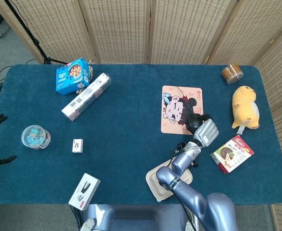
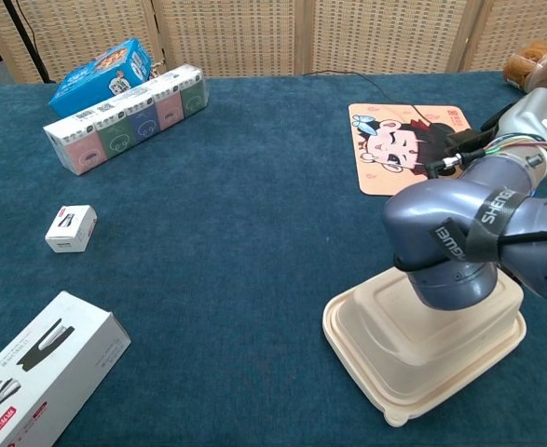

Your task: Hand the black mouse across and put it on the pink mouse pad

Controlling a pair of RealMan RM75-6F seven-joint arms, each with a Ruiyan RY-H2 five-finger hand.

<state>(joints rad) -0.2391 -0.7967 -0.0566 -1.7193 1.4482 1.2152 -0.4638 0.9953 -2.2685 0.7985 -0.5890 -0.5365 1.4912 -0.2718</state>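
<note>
Head view: right hand (image 1: 205,132) fingers hold the black mouse (image 1: 197,120) — orientation unclear — over the pink mouse pad (image 1: 181,109).

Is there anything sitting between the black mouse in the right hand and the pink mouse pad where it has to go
Nothing visible blocks it. The right hand holds the black mouse at the lower right corner of the pink mouse pad, whose printed surface is bare. The takeout container lies nearer the robot, off that path.
</note>
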